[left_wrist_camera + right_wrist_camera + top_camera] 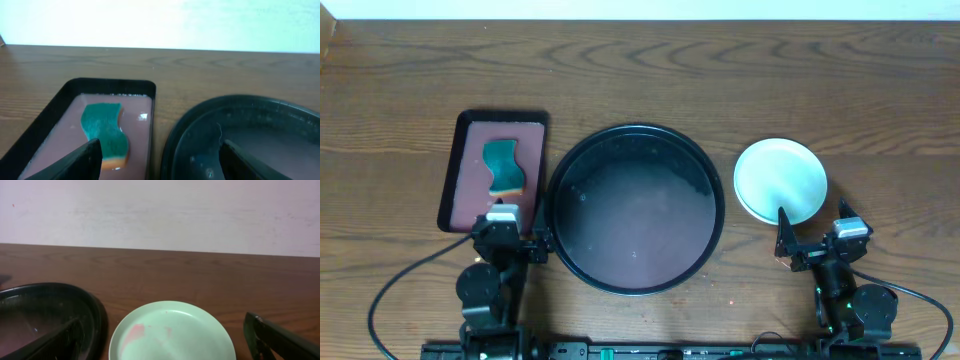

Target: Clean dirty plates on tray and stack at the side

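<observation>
Right claw (813, 228) wide open, empty, just short of the mint plate (172, 332) on the counter (720, 70) beside the empty black tray (637, 128). Left claw (159, 162) spread, empty too. Faint pink smear (135, 330) shows, so sponge (104, 132) next, I'd say.

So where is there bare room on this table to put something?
Freest: the wooden strip along the far edge, beyond the round black tray. Also the gap between that tray and the pale mint-green round plate. Crowded: the near edge, where the left gripper and right gripper sit, and where the dark red rectangular tray nearly meets the black one.
</observation>
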